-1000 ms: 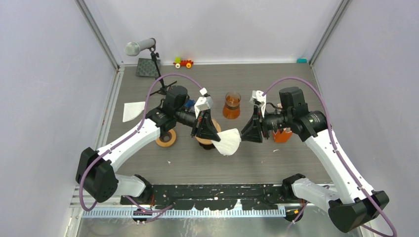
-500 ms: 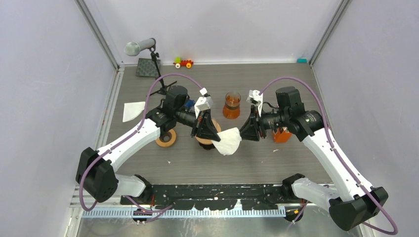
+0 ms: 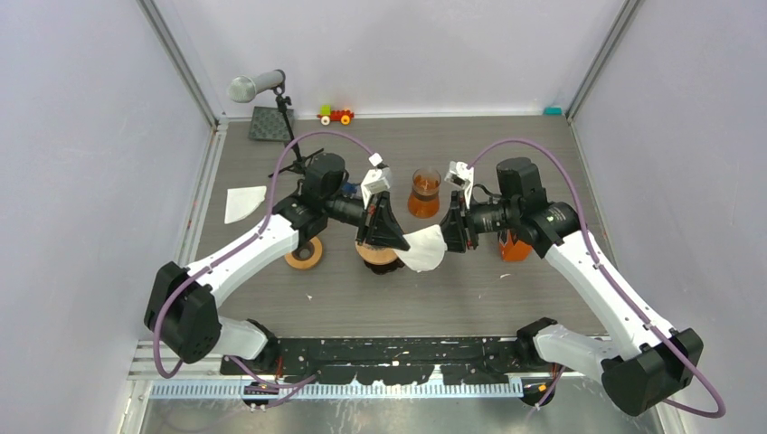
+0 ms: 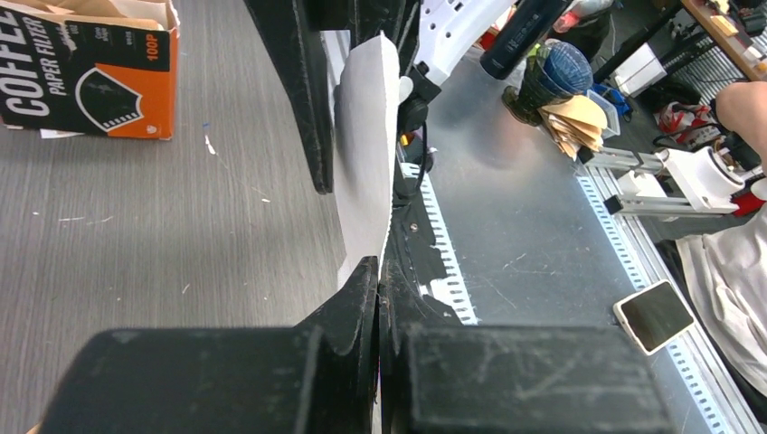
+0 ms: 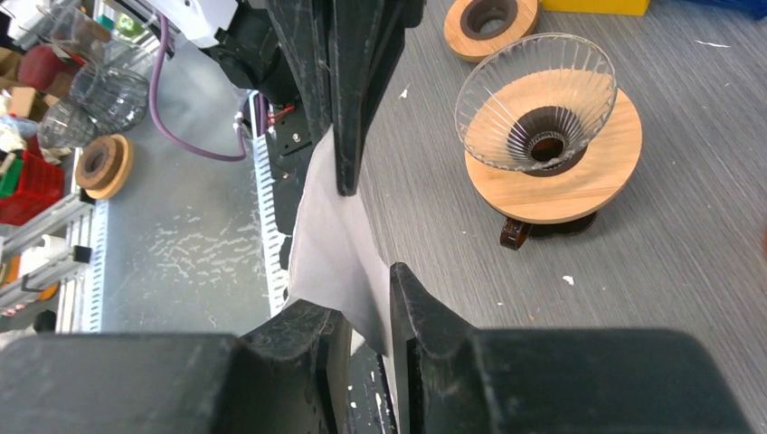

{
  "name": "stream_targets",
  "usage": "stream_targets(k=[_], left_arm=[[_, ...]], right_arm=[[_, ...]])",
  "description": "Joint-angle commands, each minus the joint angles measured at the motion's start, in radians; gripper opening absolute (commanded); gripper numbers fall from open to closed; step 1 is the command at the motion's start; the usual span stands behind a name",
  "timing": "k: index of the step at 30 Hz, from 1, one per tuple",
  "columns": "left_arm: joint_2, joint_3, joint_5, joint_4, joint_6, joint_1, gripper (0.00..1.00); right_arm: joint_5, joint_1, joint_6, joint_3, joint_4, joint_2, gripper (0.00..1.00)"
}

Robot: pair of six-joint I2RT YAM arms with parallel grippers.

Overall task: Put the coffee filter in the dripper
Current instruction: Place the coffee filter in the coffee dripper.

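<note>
Left end effector [image 3: 398, 240] closed on one edge of white paper coffee filter [image 3: 423, 251], filter held in the air just beside ribbed glass dripper on round wooden base [image 5: 543, 113], grey bench [image 3: 362, 303] beneath, right end effector [image 3: 443, 237] with jaws slightly apart astride the filter's opposite edge

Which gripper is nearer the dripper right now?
Left. The left gripper hangs over the dripper, clamping the coffee filter; the right gripper is farther right, at the filter's far edge.

An orange-and-black box [image 4: 86, 77] is showing "COFFE", cut off at the edge, then "PAPER FILTER" and "100P".
</note>
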Motion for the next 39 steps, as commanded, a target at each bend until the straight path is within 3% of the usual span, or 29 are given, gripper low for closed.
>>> stream_targets(k=[1, 8, 14, 27, 33, 37, 39], left_arm=[[0.009, 0.037, -0.032, 0.084, -0.032, 0.007, 0.00], [-0.005, 0.009, -0.064, 0.247, -0.169, 0.049, 0.00], [-0.017, -0.027, -0.067, 0.366, -0.250, 0.065, 0.00], [-0.034, -0.059, -0.052, 0.387, -0.254, 0.065, 0.00], [-0.038, -0.065, -0.068, 0.391, -0.253, 0.065, 0.00], [-0.036, -0.027, -0.147, 0.312, -0.247, 0.065, 0.19], [-0.031, 0.056, -0.210, 0.116, -0.192, 0.062, 0.34]], right_arm=[[-0.052, 0.007, 0.033, 0.023, 0.069, 0.007, 0.24], [0.021, 0.004, 0.005, 0.037, 0.029, -0.026, 0.13], [0.048, 0.002, 0.020, 0.042, 0.029, -0.031, 0.13], [0.114, 0.001, 0.050, 0.070, 0.050, -0.028, 0.16], [0.125, -0.001, 0.049, 0.058, 0.050, -0.038, 0.04], [0.279, -0.001, 0.105, 0.102, 0.055, -0.032, 0.00], [0.448, -0.003, 0.129, 0.165, 0.026, -0.022, 0.01]])
